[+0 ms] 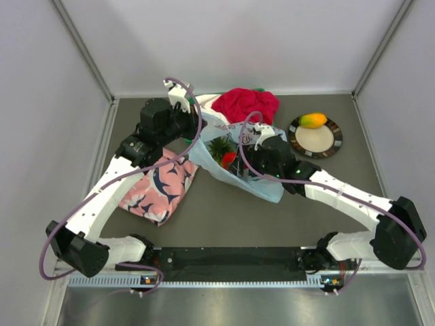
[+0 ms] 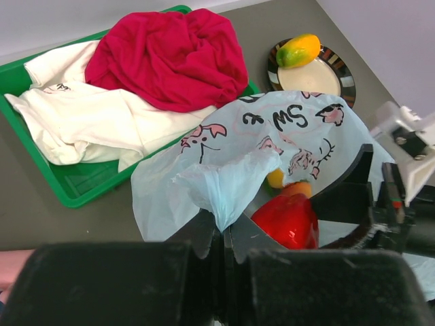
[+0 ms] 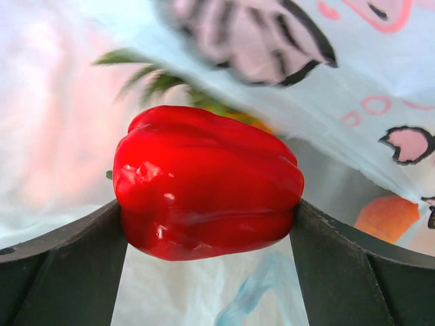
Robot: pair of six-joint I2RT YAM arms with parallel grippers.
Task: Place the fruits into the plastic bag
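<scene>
My left gripper [image 2: 228,234] is shut on a bunched edge of the light-blue plastic bag [image 2: 224,149], holding its mouth up. My right gripper [image 3: 207,207] is shut on the glossy red pepper-like fruit [image 3: 207,183] at the bag's mouth [image 1: 262,183]. Behind the pepper shows the pineapple's green crown [image 3: 149,78], inside the bag [image 1: 221,147]. An orange-pink peach [image 2: 297,189] lies in the bag beside the red fruit [image 2: 285,221]. The yellow-orange mango [image 1: 312,120] rests on a round plate [image 1: 333,139] at the back right.
A green tray [image 2: 75,193] with red [image 2: 170,58] and white clothes stands behind the bag. A pink cloth with navy sharks [image 1: 158,187] lies left of the bag under my left arm. Grey walls close in the table on three sides.
</scene>
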